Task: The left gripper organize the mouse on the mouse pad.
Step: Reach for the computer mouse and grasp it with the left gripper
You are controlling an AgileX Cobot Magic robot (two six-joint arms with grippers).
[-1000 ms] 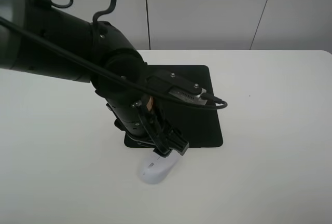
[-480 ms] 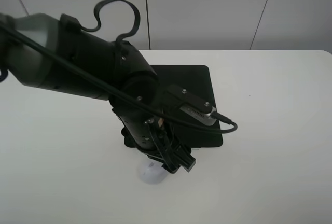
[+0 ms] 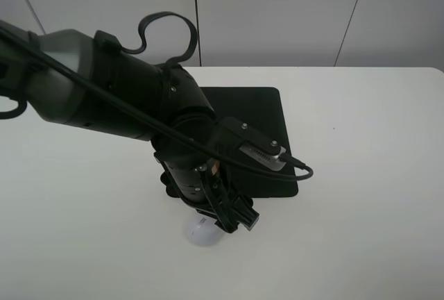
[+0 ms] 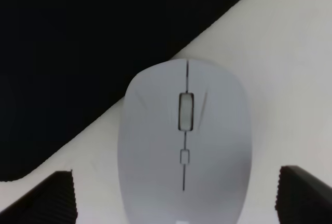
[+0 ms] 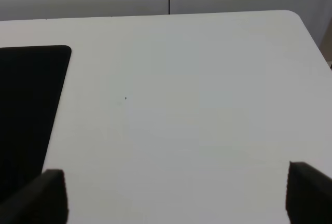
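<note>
Centring the spread, empty left end effector (image 4: 176,203) astride the mouse (image 4: 184,141), which lies on the bench (image 4: 290,79) just beside the mouse pad (image 4: 78,53) edge, before closing should give a square grip.

The left arm (image 3: 104,98) reached in from the left side and bent steeply down at the wrist. The left gripper (image 3: 232,220) pointed downward, its fingers (image 4: 52,198) spread wide. The right gripper (image 5: 179,195) likewise stood wide apart.
</note>
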